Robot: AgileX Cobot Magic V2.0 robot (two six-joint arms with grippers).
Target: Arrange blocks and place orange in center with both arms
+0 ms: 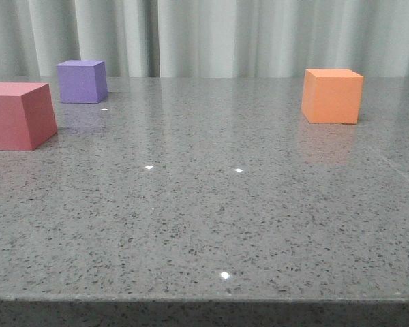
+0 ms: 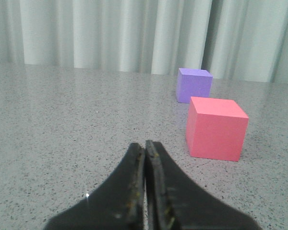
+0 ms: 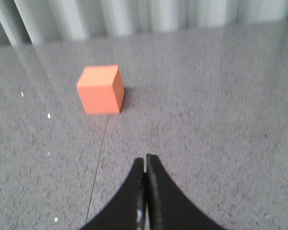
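Grippers closed and empty, blocks untouched, orange far from centre.

Left gripper [image 2: 145, 191] and right gripper [image 3: 145, 191] each hover over the grey table [image 1: 204, 225] with fingers pressed together, holding nothing. Orange cube [image 1: 332, 96] sits at the far right, well apart from the pink-red cube [image 1: 17, 116] and purple cube [image 1: 82, 81], which stand near each other at far left. Judging by this, the right arm should spread its fingers wider than the cube first, approach square to its faces, then carry it between the others.
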